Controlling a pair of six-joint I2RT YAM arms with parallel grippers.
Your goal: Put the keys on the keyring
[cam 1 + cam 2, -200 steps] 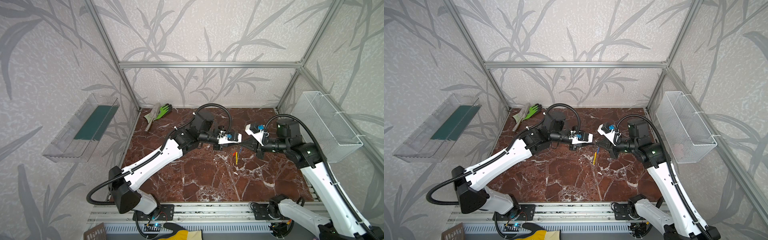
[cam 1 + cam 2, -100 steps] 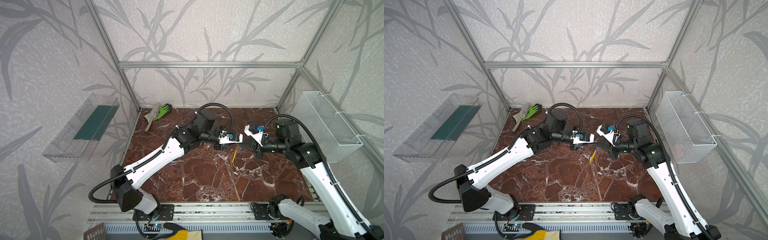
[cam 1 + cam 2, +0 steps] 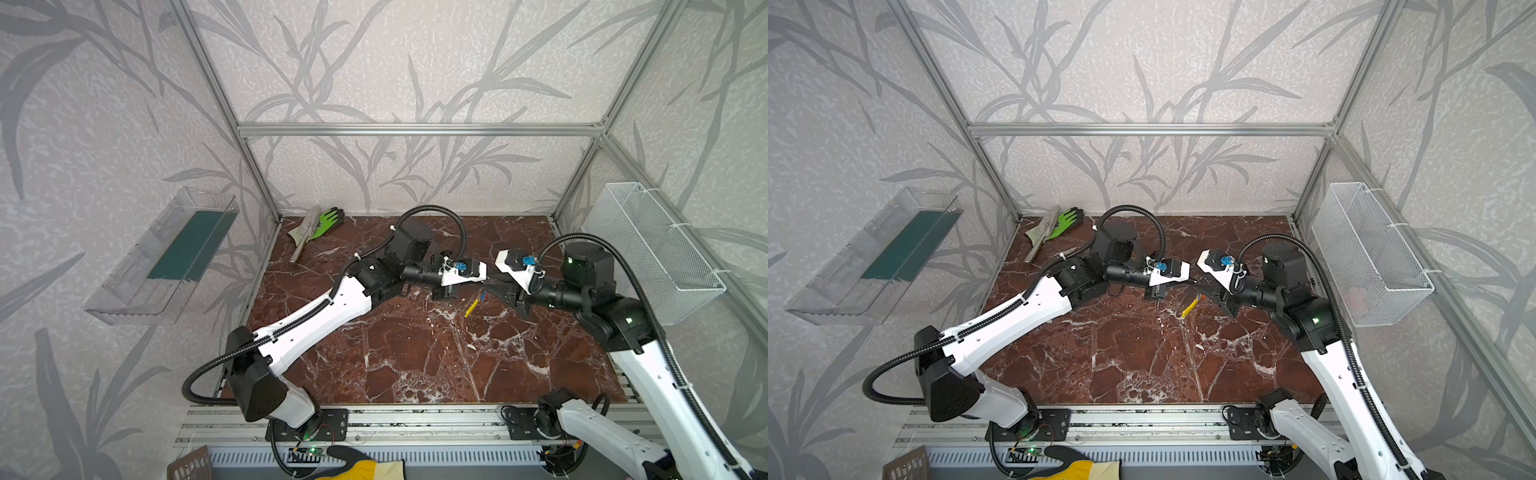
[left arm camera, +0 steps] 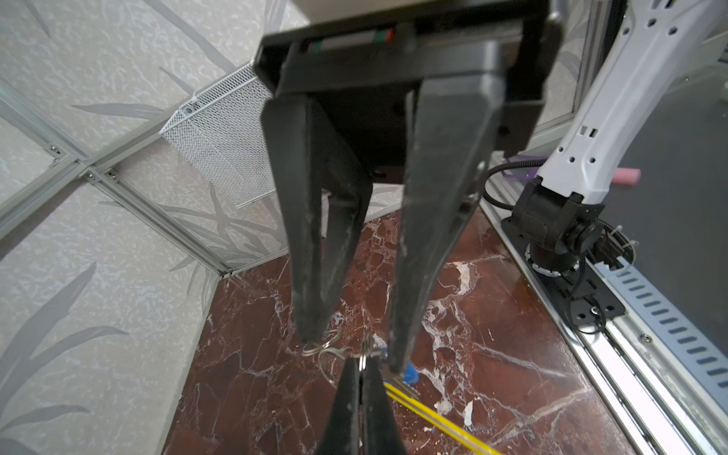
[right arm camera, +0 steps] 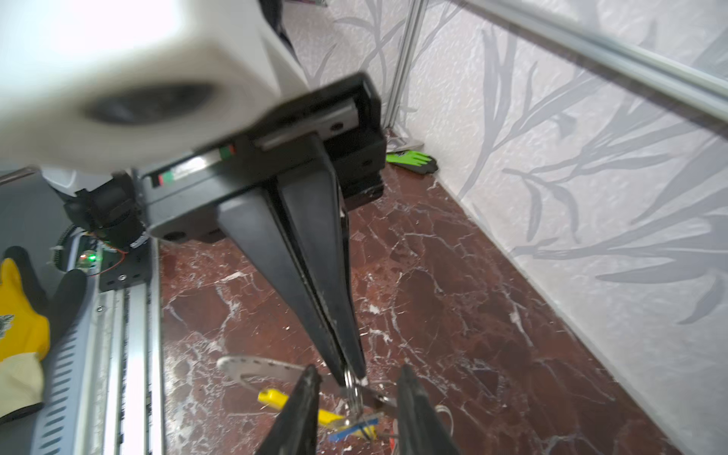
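Black left gripper (image 5: 350,374) pinched shut on small silver wire ring (image 5: 351,390), black right gripper (image 4: 353,352) parted either side of it, red-brown marble tabletop (image 3: 415,353) below, grey leaf-patterned walls (image 3: 374,62)

- No text, label, brand, number or sign is legible in any view.
- The yellow glove (image 3: 368,469) lies at 6 o'clock in both top views. The right wrist view shows a dark print on it, too blurred to read.

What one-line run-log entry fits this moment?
left claw: shut on keyring | right claw: open, fingers either side of it
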